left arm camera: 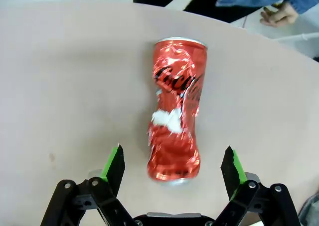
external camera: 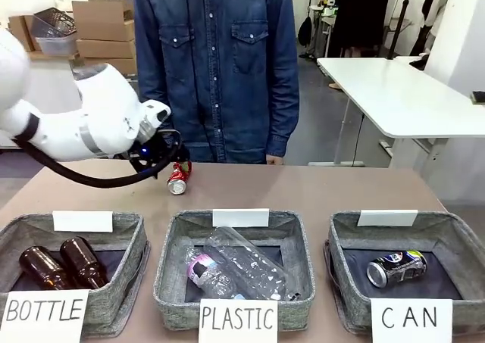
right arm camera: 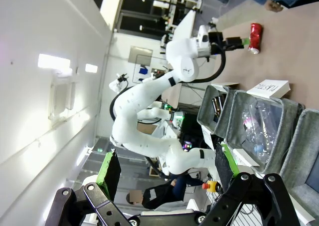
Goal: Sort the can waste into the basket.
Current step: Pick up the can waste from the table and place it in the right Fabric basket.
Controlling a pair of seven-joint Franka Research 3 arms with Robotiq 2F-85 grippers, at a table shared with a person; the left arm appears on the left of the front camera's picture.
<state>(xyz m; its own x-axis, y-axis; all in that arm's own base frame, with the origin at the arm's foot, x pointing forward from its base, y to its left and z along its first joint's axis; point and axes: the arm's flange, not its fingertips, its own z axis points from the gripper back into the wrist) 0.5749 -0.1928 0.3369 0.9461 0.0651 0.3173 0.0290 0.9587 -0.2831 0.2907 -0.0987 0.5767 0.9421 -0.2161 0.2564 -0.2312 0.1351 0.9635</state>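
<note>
A crushed red can (left arm camera: 174,121) lies on its side on the tan table, seen at the far middle (external camera: 179,179) in front of the person. My left gripper (left arm camera: 173,152) is open, its green-padded fingers (left arm camera: 115,163) on either side of the can's near end without touching it; in the front view the left gripper (external camera: 171,167) hovers just over the can. A dark blue can (external camera: 396,267) lies inside the grey basket (external camera: 455,241) signed "CAN" at the front right. My right gripper (right arm camera: 165,162) is open, holds nothing and points sideways, high above the table.
A grey bin signed "PLASTIC" (external camera: 170,260) holds clear bottles in the front middle. Another signed "BOTTLE" (external camera: 132,241) holds two brown bottles at the front left. A person in a denim shirt (external camera: 216,63) stands at the far edge, a hand (left arm camera: 279,14) hanging near the can.
</note>
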